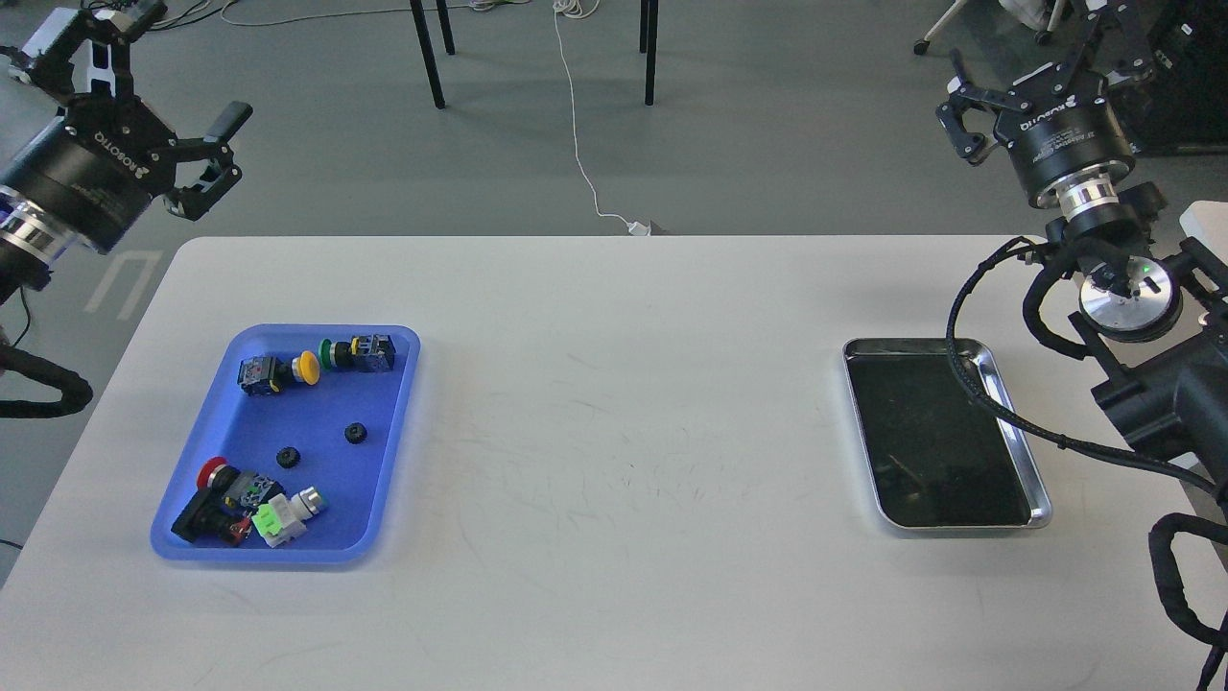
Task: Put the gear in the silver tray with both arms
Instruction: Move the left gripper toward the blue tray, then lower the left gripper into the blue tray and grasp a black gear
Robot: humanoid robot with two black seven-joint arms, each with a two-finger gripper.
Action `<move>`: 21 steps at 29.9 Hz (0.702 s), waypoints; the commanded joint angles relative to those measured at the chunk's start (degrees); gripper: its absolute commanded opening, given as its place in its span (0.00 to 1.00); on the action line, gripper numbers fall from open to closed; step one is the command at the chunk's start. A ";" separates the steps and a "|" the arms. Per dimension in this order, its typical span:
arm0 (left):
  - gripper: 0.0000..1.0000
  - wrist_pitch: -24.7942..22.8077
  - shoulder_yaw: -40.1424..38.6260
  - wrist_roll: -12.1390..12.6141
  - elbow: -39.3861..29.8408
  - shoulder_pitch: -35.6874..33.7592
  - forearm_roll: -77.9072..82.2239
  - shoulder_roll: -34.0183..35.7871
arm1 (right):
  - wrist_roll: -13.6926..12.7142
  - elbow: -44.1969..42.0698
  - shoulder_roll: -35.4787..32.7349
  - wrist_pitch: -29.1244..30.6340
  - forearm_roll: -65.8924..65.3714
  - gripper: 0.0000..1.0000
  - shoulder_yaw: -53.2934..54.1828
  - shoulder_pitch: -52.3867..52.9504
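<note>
Grey floor fills the top of the frame, crossed by a thin white cable that runs down to a small plug at the far edge of the surface; black chair or stand legs rise at upper centre. Below it, a wide white rectangular surface takes up most of the frame, lightly scuffed.

Left of centre: a blue plastic tray with rounded corners. Inside it, two small black toothed gears — one near the tray's middle, the other just below-left of it, the two apart. Upper part of this tray: a yellow-capped push-button switch and a green-capped one. Lower-left corner: a red-capped switch and a cluster of black, white and light-green switch parts.

Right of centre: the shiny rectangular silver tray with raised rim and dark reflective bottom, well apart from the blue tray. No gear in it. A black cable from the right arm crosses over its right rim.

Left pincer, upper left of the frame: black fingers spread open, holding nothing, raised beyond the surface's far-left corner.

Right pincer, upper right: fingers parted, empty, raised beyond the surface's far-right corner, silver wrist ring beneath it.
</note>
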 commanded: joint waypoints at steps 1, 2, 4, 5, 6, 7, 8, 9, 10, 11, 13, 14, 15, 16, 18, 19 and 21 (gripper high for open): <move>0.98 0.05 0.50 -1.65 -4.69 2.48 11.84 5.59 | 0.07 -0.23 0.00 0.00 0.00 0.99 -0.18 -0.30; 0.98 0.05 0.50 -2.45 -5.40 2.92 14.92 6.56 | 0.16 -0.23 0.09 0.00 0.00 0.99 -0.18 -0.48; 0.98 0.05 0.59 -3.59 -6.45 3.45 21.94 8.31 | 0.25 -0.23 0.17 0.00 0.00 0.99 -0.26 -0.83; 0.97 0.05 0.68 -3.60 -6.81 3.53 25.64 8.84 | 0.25 -0.23 0.17 0.00 -0.18 0.99 -0.26 -0.83; 0.97 0.05 0.68 -3.65 -7.16 3.54 29.85 9.37 | 0.42 -0.23 0.17 0.00 0.00 0.99 -0.26 -0.83; 0.97 0.05 0.68 -3.65 -7.51 3.54 34.16 9.73 | 0.43 -0.23 0.17 0.00 0.00 0.99 -0.26 -0.83; 0.97 0.05 0.68 -3.65 -7.78 3.54 37.77 10.08 | 0.43 -0.31 0.17 0.00 0.00 0.99 -0.18 -0.83; 0.96 0.05 0.68 -3.65 -7.87 3.54 42.07 10.43 | 0.43 -0.31 0.09 0.00 0.00 0.99 -0.18 -0.83; 0.96 0.54 0.68 -3.65 -7.87 3.54 45.85 10.61 | 0.51 -0.31 0.00 0.00 -0.18 0.99 -0.09 -0.83; 0.96 1.58 0.77 -3.65 -7.87 3.54 49.72 10.61 | 0.51 -0.31 -0.09 0.00 0.00 0.99 0.00 -0.83; 0.96 4.74 1.38 -3.65 -7.87 3.88 57.28 10.52 | 0.51 -0.31 -0.27 0.00 0.00 0.99 0.09 -0.83; 0.96 5.89 2.34 -3.65 -7.87 3.97 60.19 10.35 | 0.51 -0.31 -0.35 0.00 0.00 0.99 0.09 -0.83; 0.96 6.95 3.48 -3.65 -7.87 3.97 63.35 10.26 | 0.51 -0.40 -0.35 0.00 0.00 0.99 0.09 -0.92; 0.96 8.26 4.62 -3.65 -7.87 3.97 66.95 10.00 | 0.51 -0.49 -0.35 0.00 0.00 0.99 0.09 -0.92; 0.94 11.42 6.04 -3.65 -7.87 4.06 74.33 9.82 | 0.51 -0.49 -0.35 0.00 0.00 0.99 0.09 -1.01; 0.93 13.18 6.74 -3.65 -7.78 4.15 77.93 9.30 | 0.51 -0.49 -0.35 0.00 0.00 0.99 0.09 -1.01; 0.90 16.70 8.93 -3.65 -6.90 4.15 85.23 7.37 | 0.51 -0.40 -0.35 0.00 0.00 0.99 0.18 -1.01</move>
